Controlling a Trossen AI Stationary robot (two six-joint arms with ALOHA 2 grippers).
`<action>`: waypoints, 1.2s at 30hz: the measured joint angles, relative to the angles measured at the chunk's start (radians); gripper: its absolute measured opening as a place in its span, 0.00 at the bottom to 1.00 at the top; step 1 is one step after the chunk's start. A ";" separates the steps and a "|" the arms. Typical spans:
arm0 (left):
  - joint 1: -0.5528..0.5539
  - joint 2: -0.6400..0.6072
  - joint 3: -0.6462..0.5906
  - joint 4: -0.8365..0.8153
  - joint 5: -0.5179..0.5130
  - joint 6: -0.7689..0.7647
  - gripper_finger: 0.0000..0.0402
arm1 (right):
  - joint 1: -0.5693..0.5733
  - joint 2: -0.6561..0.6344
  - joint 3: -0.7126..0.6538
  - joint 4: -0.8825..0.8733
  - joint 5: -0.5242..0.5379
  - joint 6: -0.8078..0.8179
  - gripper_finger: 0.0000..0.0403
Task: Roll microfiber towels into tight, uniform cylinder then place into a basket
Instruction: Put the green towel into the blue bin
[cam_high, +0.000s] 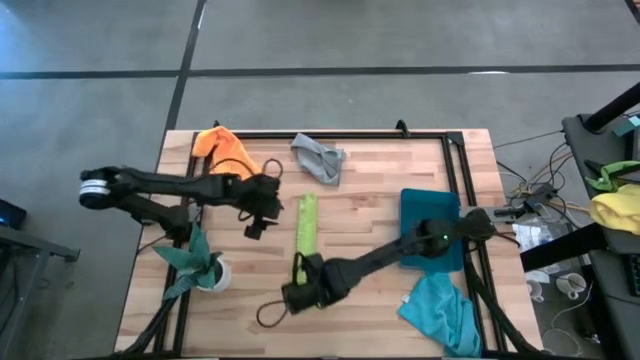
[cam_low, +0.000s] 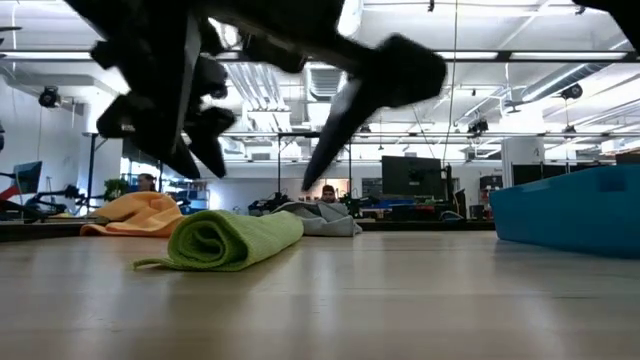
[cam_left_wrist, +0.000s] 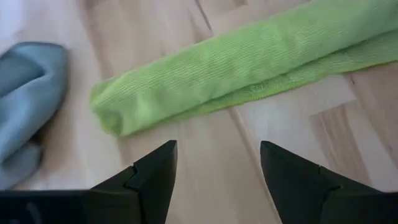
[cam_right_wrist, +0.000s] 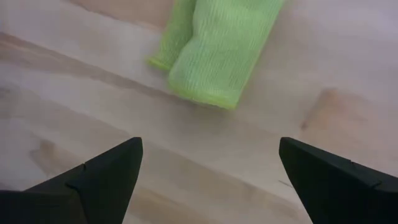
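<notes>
Orange towel (cam_high: 221, 143) upper left of high view, loose heap on counter (cam_high: 370, 260), unrolled. Left hand (cam_high: 262, 215) left of centre, fingers apart, empty, just beside lime roll's far end. Grey towel (cam_high: 320, 158) top centre, crumpled. Lime green towel (cam_high: 306, 224) centre, rolled into long cylinder (one edge trailing loose), not in basket. Right hand (cam_high: 298, 296) lower centre at roll's near end, fingers wide apart, empty. Basket (cam_high: 432, 222) right, nothing seen inside. Turquoise towel (cam_high: 442, 314) lower right, unrolled. Judgement: one of four rolled, none placed. No readable writing.
</notes>
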 joint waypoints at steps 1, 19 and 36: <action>0.000 0.039 0.022 0.002 0.004 0.003 0.53 | -0.006 0.012 0.000 0.022 -0.005 0.009 0.93; 0.001 0.144 0.233 -0.178 0.026 -0.089 0.53 | -0.066 -0.228 -0.080 -0.420 0.086 0.070 0.93; -0.047 -0.186 -0.013 -0.154 0.082 -0.545 0.53 | -0.165 -0.795 -1.004 -0.210 -0.061 0.127 0.86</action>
